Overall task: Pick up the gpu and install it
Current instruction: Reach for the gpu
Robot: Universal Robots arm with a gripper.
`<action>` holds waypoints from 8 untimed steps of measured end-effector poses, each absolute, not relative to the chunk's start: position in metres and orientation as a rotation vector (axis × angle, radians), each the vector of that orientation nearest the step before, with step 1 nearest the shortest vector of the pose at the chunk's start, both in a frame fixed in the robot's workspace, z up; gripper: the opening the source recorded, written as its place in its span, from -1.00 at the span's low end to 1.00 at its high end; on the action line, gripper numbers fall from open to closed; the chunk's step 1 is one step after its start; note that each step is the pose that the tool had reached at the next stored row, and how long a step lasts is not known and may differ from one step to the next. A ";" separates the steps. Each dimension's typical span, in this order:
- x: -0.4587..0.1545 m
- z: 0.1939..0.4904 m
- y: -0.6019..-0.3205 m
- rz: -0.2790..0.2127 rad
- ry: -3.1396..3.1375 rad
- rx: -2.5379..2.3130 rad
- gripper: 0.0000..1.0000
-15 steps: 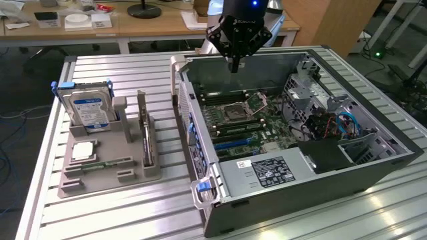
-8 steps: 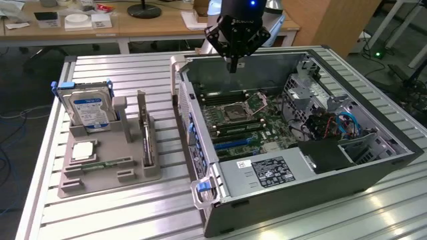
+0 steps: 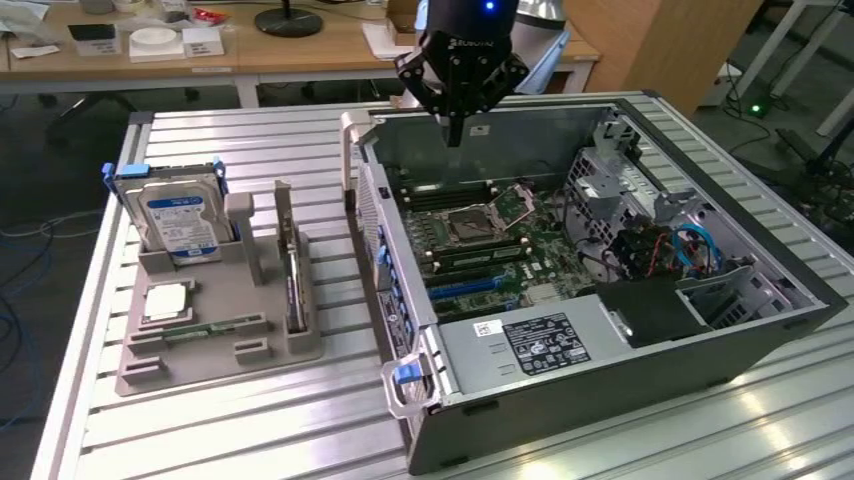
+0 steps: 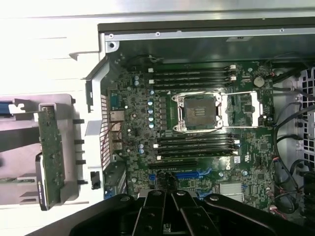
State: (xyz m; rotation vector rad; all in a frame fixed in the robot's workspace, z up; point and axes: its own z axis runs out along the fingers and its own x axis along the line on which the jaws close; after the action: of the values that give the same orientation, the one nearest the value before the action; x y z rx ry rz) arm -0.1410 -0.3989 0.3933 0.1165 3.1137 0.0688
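Observation:
The gpu (image 3: 294,285) stands on edge in a slot of the grey holder (image 3: 200,360) on the table, at the exterior view's left of the open computer case (image 3: 747,330). The wrist view shows the gpu (image 4: 51,152) edge-on, its green board face in sight. My gripper (image 3: 454,135) hangs high over the far part of the case, above the motherboard (image 3: 494,240), well apart from the gpu. In the wrist view my gripper (image 4: 172,194) is shut, its fingers pressed together with nothing between them.
A silver hard drive (image 3: 180,220) with a blue label stands in the same holder, with a processor (image 3: 167,300) and a memory stick (image 3: 214,328) lying nearby. Blue card slots (image 4: 189,174) sit on the motherboard. Cables and a power supply (image 3: 534,345) crowd the case's near side.

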 end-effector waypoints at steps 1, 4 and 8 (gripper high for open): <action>-0.143 0.393 -0.399 0.069 3.114 0.117 -0.79; -0.149 0.393 -0.399 0.069 3.114 0.117 -0.79; -0.157 0.393 -0.399 0.069 3.114 0.117 -0.79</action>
State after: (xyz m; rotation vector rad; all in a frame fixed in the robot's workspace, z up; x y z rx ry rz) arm -0.1572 -0.3989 0.3933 0.1165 3.1137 0.0689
